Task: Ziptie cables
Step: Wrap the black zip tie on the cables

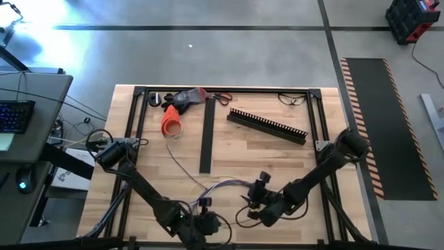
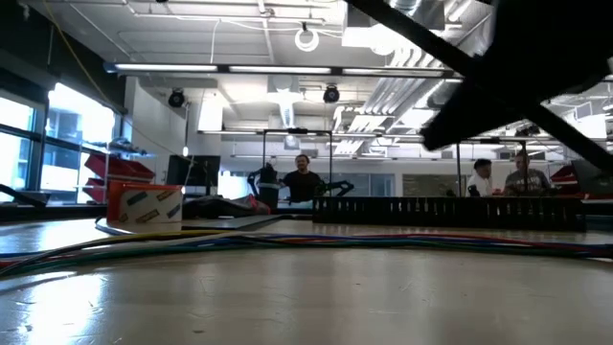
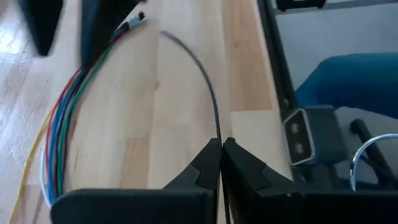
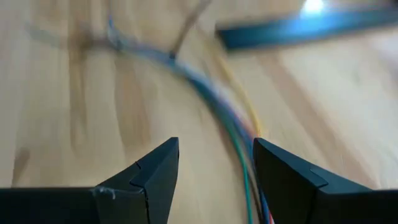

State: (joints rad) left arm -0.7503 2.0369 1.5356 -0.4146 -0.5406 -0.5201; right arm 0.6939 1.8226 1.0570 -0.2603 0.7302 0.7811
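The cables (image 1: 223, 185), a loose bunch of thin coloured wires, lie on the wooden table near its front edge; they also show in the low view (image 2: 287, 240) and in the left wrist view (image 3: 62, 124). My left gripper (image 3: 220, 144) is by their left end, shut on a thin dark ziptie (image 3: 208, 81). My right gripper (image 4: 214, 146) hovers open over the cables (image 4: 214, 102), which run between its fingers, nearer to one finger. I see no touch there. My left gripper pinches one end of the ziptie (image 3: 218, 132) between its two fingertips. The fingers slant downward and point along the strap. From the tips the ziptie arcs away over the table to its free end (image 3: 165, 34).
At the back of the table lie a flat black strip (image 1: 207, 135), a comb-toothed black channel (image 1: 267, 125), an orange object (image 1: 171, 121), a dark tool (image 1: 182, 101) and red-handled scissors (image 1: 222, 97). A black frame (image 1: 316, 118) rims the table. People stand far behind it.
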